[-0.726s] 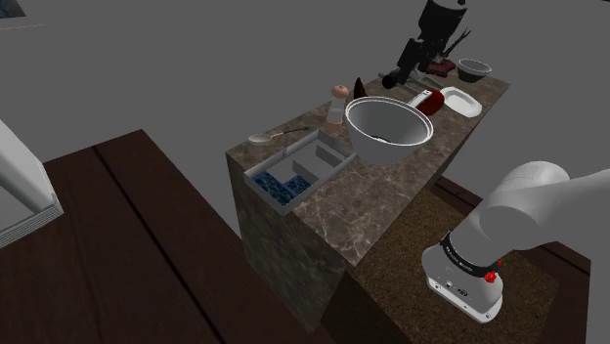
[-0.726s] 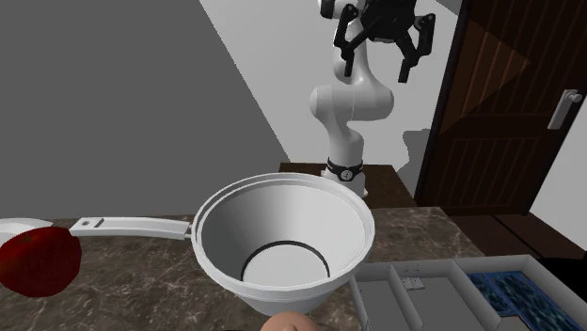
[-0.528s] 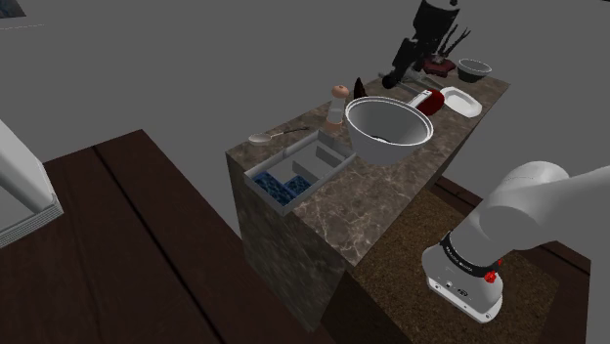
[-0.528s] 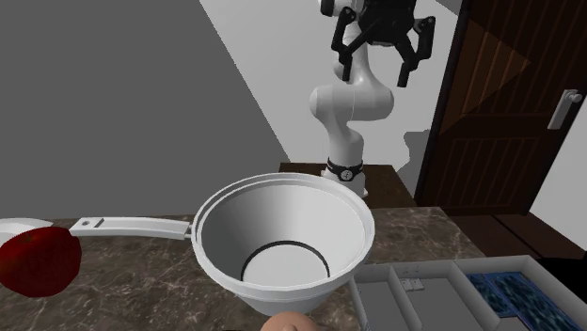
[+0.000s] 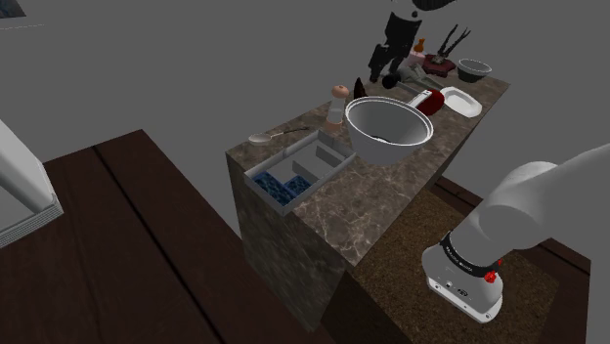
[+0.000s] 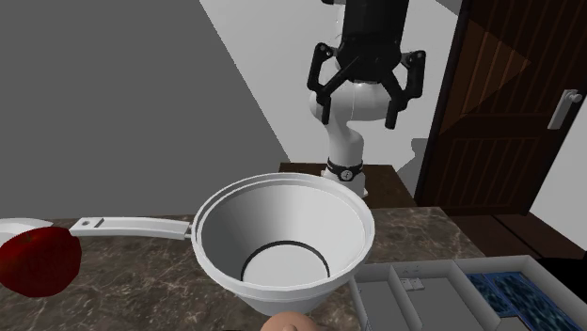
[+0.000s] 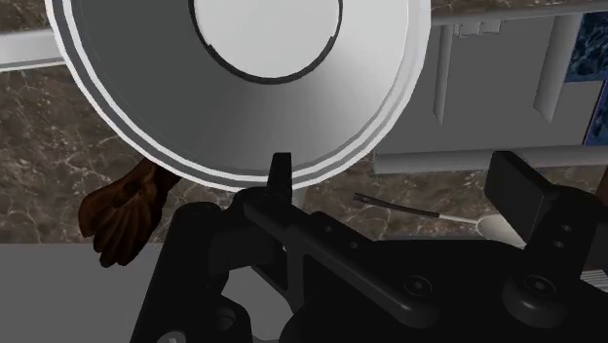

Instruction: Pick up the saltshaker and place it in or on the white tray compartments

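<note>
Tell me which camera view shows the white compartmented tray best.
The shoulder view: the white compartmented tray sits whole at the brown marbled counter's end. The second exterior view crops it at its lower right corner; the wrist view catches a few compartments beside the big white pan.

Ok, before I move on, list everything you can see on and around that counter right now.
Saltshaker: one, pale with a tan top, on the counter beside the pan.
Tray: one, white, with compartments, at the counter's end; one compartment holds something blue.
Pan: one, white, deep, long handle, mid-counter.
Spoon: one, pale, beside the tray.
Red item: one, at the end of the pan's handle.
Dish: one, white, far end.
Bowl: one, grey, far end.
Brown shell-shaped item: one, next to the pan.
Counter: one, brown, marbled.
Door: one, dark wood, behind the arm.
Arm: white.
Gripper: black, open, empty, raised above the counter near the pan.
</note>
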Robot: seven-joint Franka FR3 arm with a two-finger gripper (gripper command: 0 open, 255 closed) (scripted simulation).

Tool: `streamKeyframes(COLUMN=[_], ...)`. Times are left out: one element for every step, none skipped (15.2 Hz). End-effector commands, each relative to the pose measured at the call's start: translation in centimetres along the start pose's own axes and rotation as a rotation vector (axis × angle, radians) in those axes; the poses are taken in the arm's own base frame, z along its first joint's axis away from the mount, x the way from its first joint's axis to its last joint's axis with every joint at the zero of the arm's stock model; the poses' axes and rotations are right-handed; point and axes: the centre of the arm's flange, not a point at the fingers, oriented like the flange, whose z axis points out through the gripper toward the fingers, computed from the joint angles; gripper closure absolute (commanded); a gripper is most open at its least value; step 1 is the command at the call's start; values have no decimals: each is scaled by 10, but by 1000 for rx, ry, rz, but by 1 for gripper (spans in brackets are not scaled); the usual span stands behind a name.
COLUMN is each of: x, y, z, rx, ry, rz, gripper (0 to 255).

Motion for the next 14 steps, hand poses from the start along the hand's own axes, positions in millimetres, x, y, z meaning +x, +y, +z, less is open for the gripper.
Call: streamKeyframes(x=[21, 32, 42, 53, 63, 74, 84, 94, 105, 115, 126, 136, 146, 157], y=[9, 14, 19, 24, 28, 33, 38, 43, 47, 52, 57, 61, 66, 70], z=[14, 21, 28, 36, 43, 51, 58, 65, 73, 81, 88, 96, 103, 111], rx=[7, 11, 14, 18, 22, 26, 30, 33, 37, 41, 45, 49, 52, 56], ry=[-3, -6, -8, -10, -12, -14, -16, -18, -20, -23, -25, -27, -29, -31], rz=[-1, -1, -1, -1, -2, -2, -2, -3, -3, -3, -3, -4, -4, -4], gripper=[0, 0, 0, 0, 0, 0, 0, 0, 0, 0, 0, 0, 0, 0])
